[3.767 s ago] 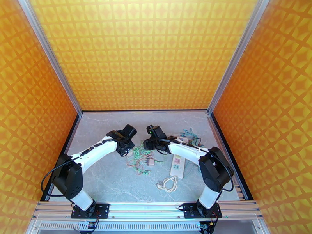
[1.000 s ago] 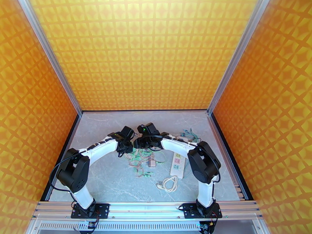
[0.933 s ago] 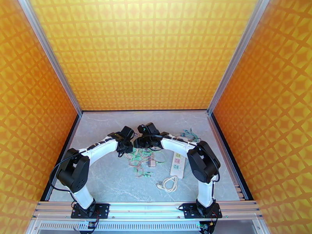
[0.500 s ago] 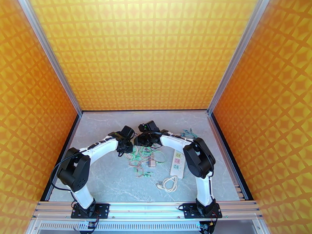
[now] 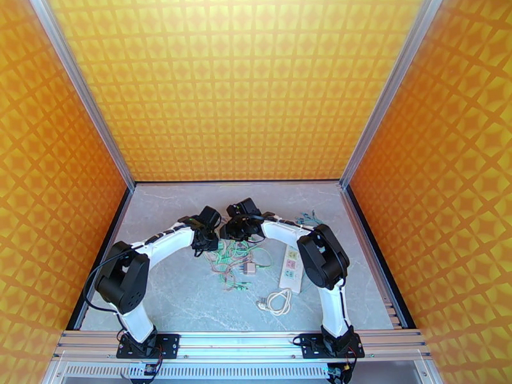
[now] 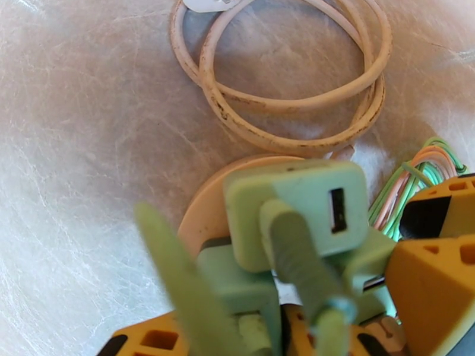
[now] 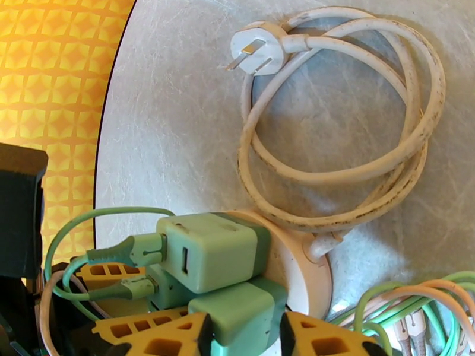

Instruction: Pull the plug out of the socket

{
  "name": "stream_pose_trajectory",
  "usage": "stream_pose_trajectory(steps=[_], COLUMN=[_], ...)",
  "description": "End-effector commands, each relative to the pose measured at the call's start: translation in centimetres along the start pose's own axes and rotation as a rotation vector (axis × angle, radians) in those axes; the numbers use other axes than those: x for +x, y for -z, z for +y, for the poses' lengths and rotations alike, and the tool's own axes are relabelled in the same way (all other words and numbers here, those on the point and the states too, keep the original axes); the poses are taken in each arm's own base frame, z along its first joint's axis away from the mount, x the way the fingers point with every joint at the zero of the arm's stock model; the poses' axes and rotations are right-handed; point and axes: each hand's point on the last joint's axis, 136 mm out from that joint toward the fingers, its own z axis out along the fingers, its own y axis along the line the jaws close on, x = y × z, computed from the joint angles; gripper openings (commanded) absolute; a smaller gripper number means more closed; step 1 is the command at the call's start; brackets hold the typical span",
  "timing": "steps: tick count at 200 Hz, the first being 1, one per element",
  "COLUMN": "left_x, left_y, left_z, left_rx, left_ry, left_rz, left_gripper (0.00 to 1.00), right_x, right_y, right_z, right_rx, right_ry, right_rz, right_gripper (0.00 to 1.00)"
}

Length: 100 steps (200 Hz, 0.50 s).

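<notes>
A round cream socket [image 7: 300,274] lies on the table with pale green plugs stuck in it. My right gripper [image 7: 240,336] is shut on the lower green plug [image 7: 237,312], an orange finger [image 7: 151,333] on each side. Above it sits a second green plug [image 7: 208,250] with a green cable. My left gripper [image 6: 237,327] is shut on another green plug [image 6: 234,289] at the same socket [image 6: 202,212], below a larger green plug [image 6: 297,203]. In the top view both grippers meet over the table's middle, left [image 5: 208,235] and right [image 5: 233,233].
A long white power strip [image 5: 291,269] lies right of the grippers, a coiled white cord [image 5: 276,302] nearer the front. The round socket's own cord [image 7: 356,167] loops beside it, ending in a pronged plug [image 7: 258,48]. Green and pink wire bundles [image 5: 233,260] lie underneath. Orange walls enclose the table.
The right arm's elbow has swung left and toward the back, and its wrist has shifted slightly. Both grippers stay together at the same spot. The left arm has hardly moved.
</notes>
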Motion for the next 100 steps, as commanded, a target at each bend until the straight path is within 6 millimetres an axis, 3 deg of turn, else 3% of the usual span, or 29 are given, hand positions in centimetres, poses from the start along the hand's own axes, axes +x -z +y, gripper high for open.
stream_pose_trajectory(steps=[1,17,55,100], left_x=[1.6,1.1,-0.7,-1.9], left_y=[-2.1,-1.4,1.3,3.3], left_z=[-1.5,-1.7,-2.5,-2.8], left_rx=[0.052,0.062,0.094,0.124], left_ry=[-0.049,-0.048,-0.042,-0.016], left_rz=[0.079,0.059,0.001,-0.049], left_gripper=[0.27,0.2,0.18,0.15], right_x=[2.9,3.0,4.0,4.8], right_y=[-1.4,-1.3,-1.0,-0.9], right_z=[-2.9,-3.3,-5.4,-6.6], right_rx=[0.092,0.117,0.218,0.265], right_ry=[-0.042,-0.033,-0.004,0.009], right_rz=[0.108,0.115,0.146,0.165], right_gripper=[0.36,0.36,0.36,0.36])
